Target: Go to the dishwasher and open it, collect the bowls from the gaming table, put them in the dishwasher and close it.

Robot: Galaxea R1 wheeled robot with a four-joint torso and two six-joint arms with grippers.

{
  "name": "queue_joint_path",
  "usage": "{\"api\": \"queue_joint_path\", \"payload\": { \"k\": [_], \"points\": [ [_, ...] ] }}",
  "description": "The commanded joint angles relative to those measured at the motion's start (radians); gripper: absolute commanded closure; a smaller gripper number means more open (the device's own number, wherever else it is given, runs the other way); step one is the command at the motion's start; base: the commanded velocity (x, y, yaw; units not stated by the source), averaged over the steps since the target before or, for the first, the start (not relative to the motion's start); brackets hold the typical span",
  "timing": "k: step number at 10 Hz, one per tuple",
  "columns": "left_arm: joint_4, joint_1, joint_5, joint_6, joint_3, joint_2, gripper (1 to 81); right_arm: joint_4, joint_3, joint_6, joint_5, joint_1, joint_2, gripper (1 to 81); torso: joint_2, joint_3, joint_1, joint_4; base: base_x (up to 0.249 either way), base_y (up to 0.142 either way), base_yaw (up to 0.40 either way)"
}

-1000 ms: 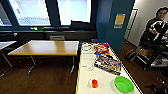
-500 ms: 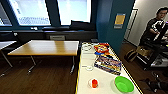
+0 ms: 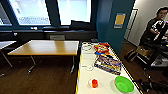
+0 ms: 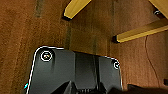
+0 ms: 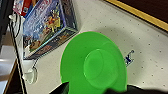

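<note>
Wood-floored room, blue walls. Gaming table (image 3: 85,75) centre-right of head view; green bowl (image 3: 124,84) at its lower-right end, beside game box (image 3: 108,64). Jaw states: cannot tell.

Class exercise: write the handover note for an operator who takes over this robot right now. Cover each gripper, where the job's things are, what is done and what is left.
Grippers: whether the left and the right gripper are open or shut cannot be told from these pictures.
Things: the green bowl lies on the white table with the yellow edge, at its near end. The right wrist camera looks straight down on the bowl. Beside the bowl on the table are a board game box and a small orange object. A wooden table stands to the left.
Done: the robot has reached the table.
Left: pick up the bowl, load it into the dishwasher, close the dishwasher.
</note>
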Motion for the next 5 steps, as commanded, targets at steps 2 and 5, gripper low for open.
{"api": "queue_joint_path", "payload": {
  "k": [2, 5],
  "points": [
    [-0.002, -0.048, 0.042, -0.004, 0.009, -0.025, 1.0, 0.019, -0.101, 0.003, -0.04, 0.125, -0.018, 1.0, 0.0, 0.0, 0.0, 0.0, 0.0, 0.0, 0.0],
    [-0.002, -0.048, 0.042, -0.002, 0.004, -0.022, 1.0, 0.02, -0.139, 0.003, -0.034, 0.107, 0.023, 1.0, 0.0, 0.0, 0.0, 0.0, 0.0, 0.0, 0.0]
  ]
}}
